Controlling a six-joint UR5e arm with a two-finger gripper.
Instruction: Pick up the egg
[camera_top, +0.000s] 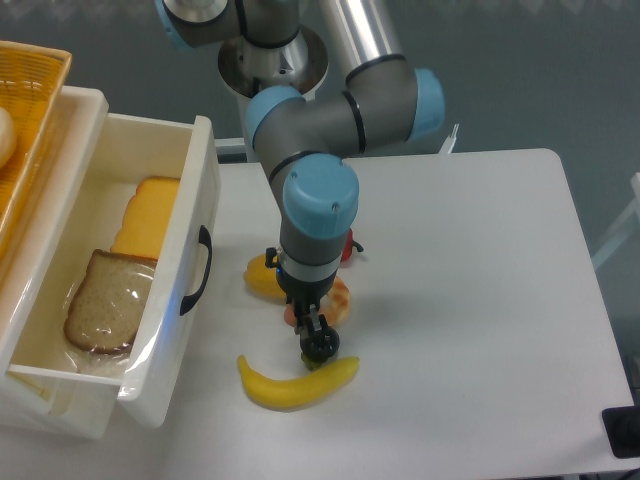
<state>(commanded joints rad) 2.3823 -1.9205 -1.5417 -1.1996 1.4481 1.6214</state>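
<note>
Egg cannot be made out beneath the end effector (319, 345).

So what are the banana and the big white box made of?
The banana looks like plastic toy fruit: even yellow, smooth, slightly shiny skin, though it could be real. The white box looks like hard glossy plastic, with a black handle and light glinting on its wall.

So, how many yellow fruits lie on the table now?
2. A banana lies near the front edge, just below the hand. A lemon sits behind it, beside the drawer, partly hidden by the arm. More may be hidden there.
</note>
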